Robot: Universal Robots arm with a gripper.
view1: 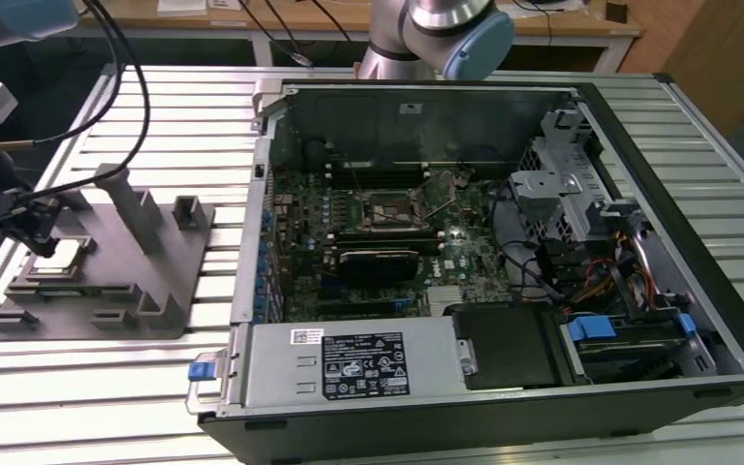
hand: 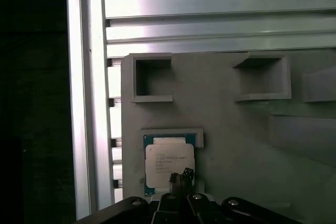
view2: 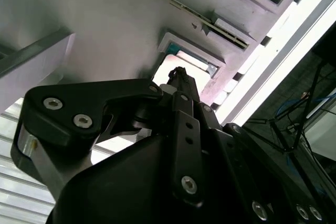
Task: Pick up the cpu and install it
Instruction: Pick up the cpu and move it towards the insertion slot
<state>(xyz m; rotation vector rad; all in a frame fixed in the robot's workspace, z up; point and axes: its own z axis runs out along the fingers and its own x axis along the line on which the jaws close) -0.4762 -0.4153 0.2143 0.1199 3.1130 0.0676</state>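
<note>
**Gripper tip low over the cpu in its fixture seat**

In the first wrist view the gripper [hand: 181, 178] hangs directly over one edge of the cpu [hand: 169, 161]. I cannot tell whether it touches the chip, but the claw is pressed together. The cpu lies flat, silvery top up, in a shallow raised-lip seat on the grey fixture [hand: 231, 129]. Its green rim shows along two sides, close against the lip.

Beyond the chip, two square raised-walled holders stand on the fixture's surface. The fixture's outer edge runs just beside the table's side rail [hand: 86, 103], leaving only a narrow strip of slats between them.

In the exterior view the gripper [view1: 44, 240] stands at the fixture's end nearer the exterior view's left. An upright post [view1: 120, 208] rises near it on the other side. Bare slatted table [view1: 88, 387] lies in front of the fixture.

Farther toward the exterior view's right, the open computer case [view1: 476, 426] lies on its side, walls standing up around the motherboard. The socket [view1: 391, 208] sits mid-board, well apart from the cpu. The arm's base [view1: 444, 24] rises behind the case.
</note>
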